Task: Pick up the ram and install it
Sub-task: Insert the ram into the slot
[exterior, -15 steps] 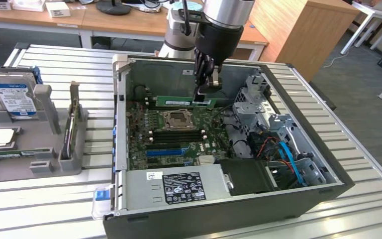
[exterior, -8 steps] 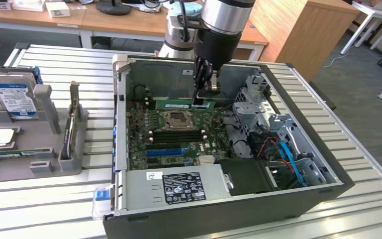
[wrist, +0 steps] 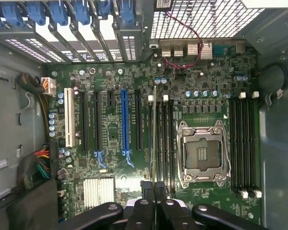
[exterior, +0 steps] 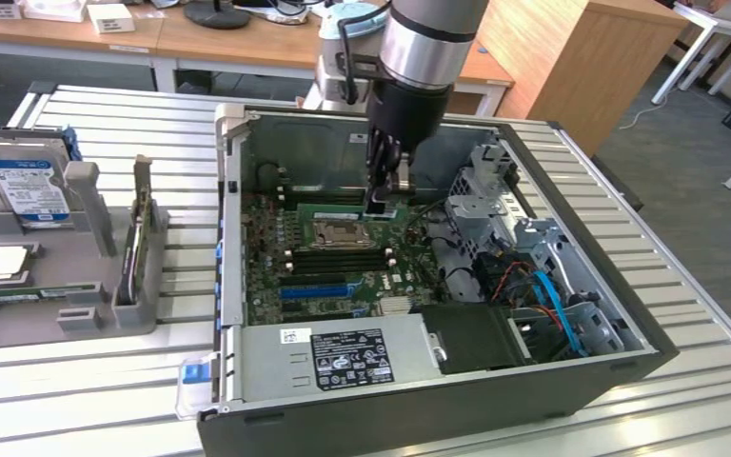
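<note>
Wide shot first: the slatted metal table (exterior: 696,286) carries the open computer case (exterior: 404,428), dead centre of the exterior view, side panel off. The arm (exterior: 429,38) drops in from the top centre of the frame, straight down into the case. Green motherboard (exterior: 270,276) is on the case floor, and the silver power supply (exterior: 340,357) sits along the lower edge. Over at the exterior view's left is the grey parts holder (exterior: 87,286), with the hard drive (exterior: 23,186) standing upright in it and the processor chip (exterior: 1,264) lying flat just below that. Back inside, the empty CPU socket (wrist: 201,153) has memory slots (wrist: 165,139) just beside it. And the gripper (wrist: 155,188) has its fingers pinching the ram (wrist: 155,134), which is held edge-on in line with those slots. Whether it's seated, I can't tell.
</note>
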